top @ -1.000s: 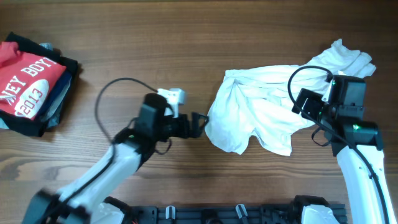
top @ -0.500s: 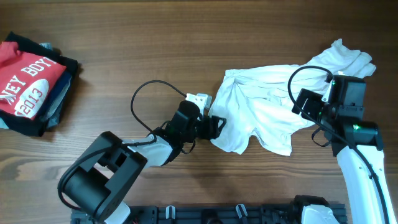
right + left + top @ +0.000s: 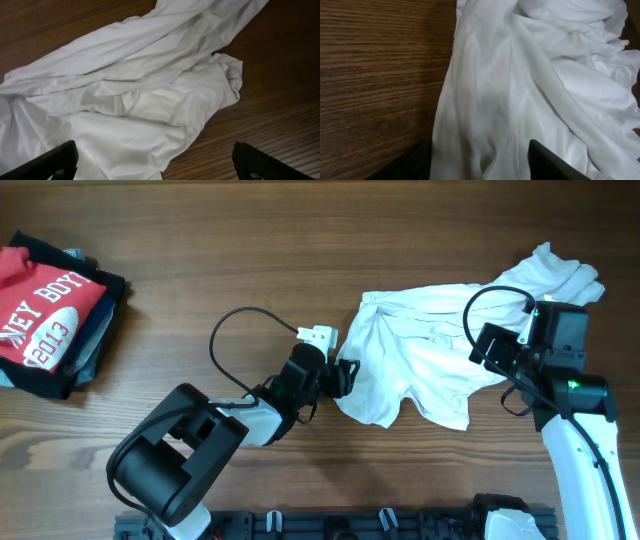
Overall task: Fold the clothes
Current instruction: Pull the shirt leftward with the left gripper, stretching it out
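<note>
white garment (image 3: pixel 420 370) lies crumpled on the right half of the table (image 3: pixel 250 240), between the two arms. no fold made on it yet, probably needs spreading flat first. left gripper (image 3: pixel 343 376) sits at the garment's left edge, fingers (image 3: pixel 547 160) closing on the cloth lying between them, not yet pinched. right gripper (image 3: pixel 488 345) is over the garment's right part, jaws wide apart, holding nothing. far left, a stack (image 3: pixel 50 315) with a red printed shirt on top looks already folded, so the task is partly done and this piece is left.
</note>
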You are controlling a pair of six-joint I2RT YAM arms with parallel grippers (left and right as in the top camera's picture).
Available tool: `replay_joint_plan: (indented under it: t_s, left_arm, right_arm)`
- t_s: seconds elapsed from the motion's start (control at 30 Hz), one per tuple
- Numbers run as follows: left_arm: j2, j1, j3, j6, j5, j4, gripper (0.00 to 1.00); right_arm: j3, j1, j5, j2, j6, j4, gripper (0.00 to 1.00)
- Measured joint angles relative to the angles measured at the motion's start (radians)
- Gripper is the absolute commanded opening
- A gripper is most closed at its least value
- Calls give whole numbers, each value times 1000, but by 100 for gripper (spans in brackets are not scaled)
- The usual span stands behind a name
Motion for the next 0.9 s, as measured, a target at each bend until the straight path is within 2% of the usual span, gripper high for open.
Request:
replay_joint_plan:
  t_s: [0.07, 0.17, 0.37, 0.5, 0.63, 0.7, 0.8, 0.9]
  left_arm:
    - [15, -16, 2, 34, -13, 14, 34]
    - [26, -43, 1, 58, -28, 18, 4]
    - [31, -53, 0, 96, -42, 59, 4]
    - [-88, -45, -3, 168, -95, -24, 4]
    - [-357, 119, -4, 207, -140, -84, 4]
    - [-428, 224, -4, 216, -146, -92, 4]
    - [-447, 368, -4, 225, -160, -96, 4]
    - [-439, 463, -4, 296, -164, -70, 4]
  right_arm:
    - [0, 0, 0, 0, 11, 0, 99]
    - [0, 0, 0, 0, 15, -1, 99]
    - [0, 0, 0, 0, 18, -4, 100]
    - [0, 0, 0, 0, 18, -8, 99]
    - [0, 0, 0, 0, 18, -8, 99]
    - [0, 0, 0, 0, 18, -8, 100]
    - [0, 0, 0, 0, 18, -8, 99]
    - [0, 0, 0, 0, 18, -18, 99]
